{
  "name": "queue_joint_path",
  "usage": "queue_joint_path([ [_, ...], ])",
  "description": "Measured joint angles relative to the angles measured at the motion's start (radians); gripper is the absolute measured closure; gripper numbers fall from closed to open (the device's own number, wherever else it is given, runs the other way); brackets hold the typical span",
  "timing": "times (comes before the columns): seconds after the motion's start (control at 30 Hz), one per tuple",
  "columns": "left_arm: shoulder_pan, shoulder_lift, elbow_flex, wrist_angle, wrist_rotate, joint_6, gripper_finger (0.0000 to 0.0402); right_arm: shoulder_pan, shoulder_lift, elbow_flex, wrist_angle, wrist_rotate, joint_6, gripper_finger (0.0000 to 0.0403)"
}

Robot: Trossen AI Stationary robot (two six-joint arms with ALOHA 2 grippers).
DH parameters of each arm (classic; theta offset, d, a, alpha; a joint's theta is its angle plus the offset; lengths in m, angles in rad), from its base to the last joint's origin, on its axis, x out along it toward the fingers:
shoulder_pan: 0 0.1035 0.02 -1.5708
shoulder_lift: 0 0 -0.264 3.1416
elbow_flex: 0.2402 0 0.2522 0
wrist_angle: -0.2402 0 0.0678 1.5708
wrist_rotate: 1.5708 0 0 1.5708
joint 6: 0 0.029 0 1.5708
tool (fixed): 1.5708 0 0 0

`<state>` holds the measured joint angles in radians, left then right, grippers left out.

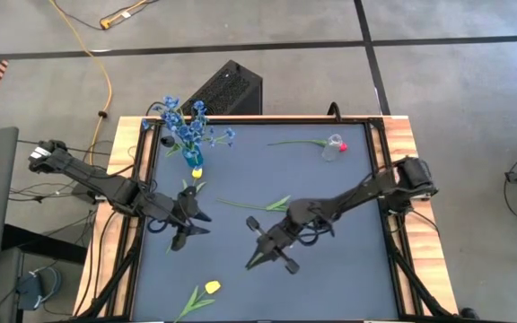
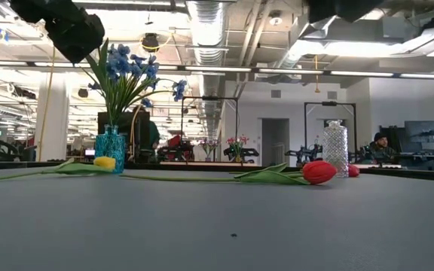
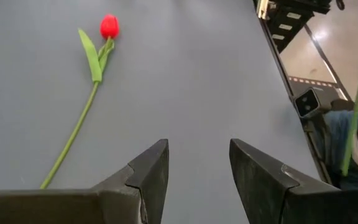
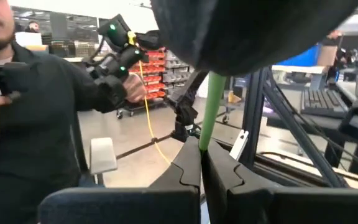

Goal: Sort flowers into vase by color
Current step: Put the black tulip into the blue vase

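1. Right wrist view first: the right gripper [image 4: 202, 151] has its jaws pressed together on a thin green stem [image 4: 207, 112]. The stem runs up from the fingertips and back toward the camera. The bloom isn't visible, so I can't tell which colour it is.
2. In the high view, the right gripper [image 1: 268, 257] sits over the middle of the table, nearer the front edge.
3. A red tulip [image 3: 109, 26] lies flat on the grey table [image 3: 185, 74], out ahead of the left gripper [image 3: 197, 149]. Its bloom is at the far end and its stem trails back past one side of the jaws.
4. The left gripper's jaws are spread with nothing between them, just bare tabletop. In the high view, the left gripper [image 1: 196, 224] is well apart from the right one, with the red tulip's stem and leaf [image 1: 257, 205] running between the two.
5. The blue flowers [image 1: 187, 121] stand in the blue vase [image 1: 192, 159], behind the left gripper at the back of the table.
6. A yellow tulip [image 1: 197, 170] lies just beside that vase, on the side toward the left jaws.
7. A second yellow tulip [image 1: 212, 287] lies near the front edge, on the open side of the right gripper's jaws, not touching them.
8. The clear vase [image 2: 336, 149] stands upright at the back, well beyond the right gripper, with another red tulip [image 1: 342, 146] lying on the table right next to it.
9. A person in dark clothes [image 4: 36, 106] shows beyond the table in the right wrist view.
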<state>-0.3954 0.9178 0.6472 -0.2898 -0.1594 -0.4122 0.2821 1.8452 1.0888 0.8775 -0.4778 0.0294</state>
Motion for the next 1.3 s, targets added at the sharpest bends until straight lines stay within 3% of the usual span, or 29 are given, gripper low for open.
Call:
queue_joint_path([
  [0.23, 0.000, -0.023, 0.000, -0.045, 0.004, 0.006, 0.0244, 0.006, 0.158, 0.140, -0.031, 0.001, -0.017, 0.0377],
  [0.4, 0.000, -0.056, 0.000, -0.065, 0.005, 0.004, 0.0244, 0.006, 0.203, 0.212, -0.094, 0.007, -0.031, 0.0377],
  [0.9, 0.000, -0.101, 0.000, -0.080, 0.005, 0.007, 0.0244, 0.039, 0.205, 0.234, -0.193, 0.167, -0.127, 0.0378],
  [1.17, 0.000, -0.101, 0.000, -0.081, 0.010, -0.002, 0.0244, 0.048, 0.186, 0.233, -0.298, 0.337, -0.221, 0.0378],
  [1.3, 0.000, -0.101, 0.000, -0.085, 0.017, -0.003, 0.0244, 0.047, 0.143, 0.233, -0.381, 0.526, -0.254, 0.0378],
])
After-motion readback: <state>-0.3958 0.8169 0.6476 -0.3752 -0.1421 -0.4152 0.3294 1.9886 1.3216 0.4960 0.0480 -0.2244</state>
